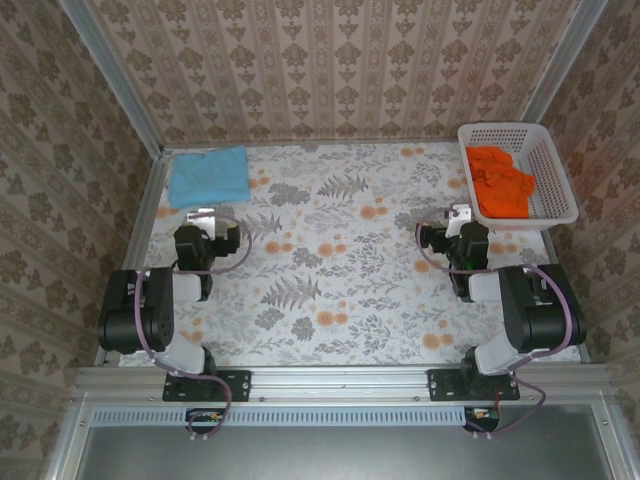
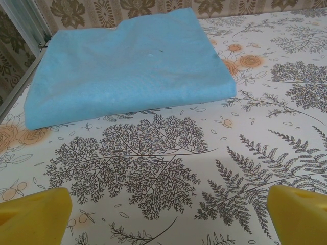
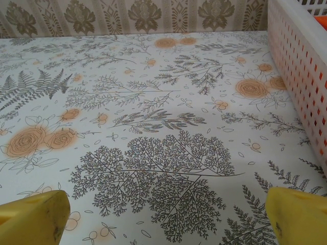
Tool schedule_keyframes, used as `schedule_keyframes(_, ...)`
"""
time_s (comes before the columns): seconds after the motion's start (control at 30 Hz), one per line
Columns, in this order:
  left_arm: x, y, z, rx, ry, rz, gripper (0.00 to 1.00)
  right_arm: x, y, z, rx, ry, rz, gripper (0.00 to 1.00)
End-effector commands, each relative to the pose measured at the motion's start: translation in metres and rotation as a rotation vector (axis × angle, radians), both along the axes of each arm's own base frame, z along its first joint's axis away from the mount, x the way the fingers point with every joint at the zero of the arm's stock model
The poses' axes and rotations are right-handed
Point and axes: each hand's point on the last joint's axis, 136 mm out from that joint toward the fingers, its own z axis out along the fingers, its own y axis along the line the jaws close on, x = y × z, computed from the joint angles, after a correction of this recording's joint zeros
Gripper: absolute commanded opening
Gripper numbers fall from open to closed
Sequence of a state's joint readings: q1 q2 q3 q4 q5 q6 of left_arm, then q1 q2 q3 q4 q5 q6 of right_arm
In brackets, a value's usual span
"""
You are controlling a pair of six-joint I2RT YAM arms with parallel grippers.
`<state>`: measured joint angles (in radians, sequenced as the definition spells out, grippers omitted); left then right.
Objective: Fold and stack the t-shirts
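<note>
Left gripper (image 2: 166, 219) near blue t-shirt (image 2: 127, 71) edge

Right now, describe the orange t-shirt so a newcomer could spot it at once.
At the far right corner of the floral table sits a white lattice basket. The orange t-shirt lies crumpled inside it. The sky-blue t-shirt, by contrast, lies folded flat at the far left.

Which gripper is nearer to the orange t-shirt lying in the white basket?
Right. The right gripper sits open right beside the basket holding the orange t-shirt; the left gripper is across the table, by the folded blue t-shirt.
</note>
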<state>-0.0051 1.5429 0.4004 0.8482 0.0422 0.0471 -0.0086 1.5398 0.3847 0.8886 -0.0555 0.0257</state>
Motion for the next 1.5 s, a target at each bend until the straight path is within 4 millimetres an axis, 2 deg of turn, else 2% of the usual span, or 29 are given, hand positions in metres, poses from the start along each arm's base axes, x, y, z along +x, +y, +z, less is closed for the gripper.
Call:
schedule_keyframes(0.0,0.002,-0.001,0.006,0.003,-0.016,-0.014,1.00,0.004,-0.004,0.006,-0.001,-0.014,-0.023,1.00)
schedule_keyframes(0.63,0.002,0.000,0.006,0.004,-0.019,-0.011,1.00,0.003,-0.005,0.006,-0.011,-0.012,-0.031,1.00)
schedule_keyframes(0.73,0.001,0.000,0.012,0.021,-0.038,0.006,1.00,0.004,-0.005,0.013,-0.036,-0.013,-0.056,1.00)
schedule_keyframes(0.83,-0.010,0.002,0.036,0.061,-0.056,0.054,1.00,0.001,0.003,0.031,-0.065,0.006,-0.029,0.99)
schedule_keyframes(0.9,-0.017,-0.003,0.059,0.088,-0.074,0.075,1.00,-0.003,0.012,0.055,-0.076,-0.028,0.013,0.99)
schedule_keyframes(0.97,-0.022,-0.005,0.086,-0.019,-0.110,0.147,1.00,-0.007,0.018,0.088,-0.003,-0.108,0.021,1.00)
schedule_keyframes(1.03,-0.023,-0.017,0.102,-0.162,-0.113,0.138,1.00,-0.010,0.021,0.120,0.112,-0.205,0.009,1.00)
schedule_keyframes(1.07,-0.021,-0.027,0.107,-0.225,-0.100,0.105,1.00,-0.011,0.018,0.136,0.186,-0.241,-0.016,0.99)
schedule_keyframes(1.13,-0.017,-0.042,0.107,-0.308,-0.046,0.065,1.00,-0.009,0.013,0.152,0.312,-0.212,-0.068,1.00)
schedule_keyframes(1.2,-0.015,-0.043,0.101,-0.423,0.037,0.123,1.00,-0.007,0.012,0.165,0.353,-0.185,-0.084,1.00)
schedule_keyframes(1.23,-0.014,-0.048,0.100,-0.442,0.055,0.104,1.00,-0.006,0.008,0.170,0.352,-0.206,-0.097,1.00)
schedule_keyframes(1.3,-0.015,-0.056,0.100,-0.493,0.045,0.065,1.00,0.001,-0.017,0.178,0.383,-0.235,-0.197,1.00)
schedule_keyframes(1.33,-0.017,-0.056,0.100,-0.509,0.033,0.066,1.00,0.010,-0.027,0.175,0.383,-0.190,-0.229,0.99)
schedule_keyframes(1.43,-0.021,-0.056,0.100,-0.513,0.006,0.064,1.00,0.031,-0.089,0.148,0.305,0.045,-0.555,1.00)
schedule_keyframes(1.47,-0.021,-0.056,0.098,-0.502,0.017,0.068,1.00,0.035,-0.112,0.133,0.284,0.123,-0.660,0.99)
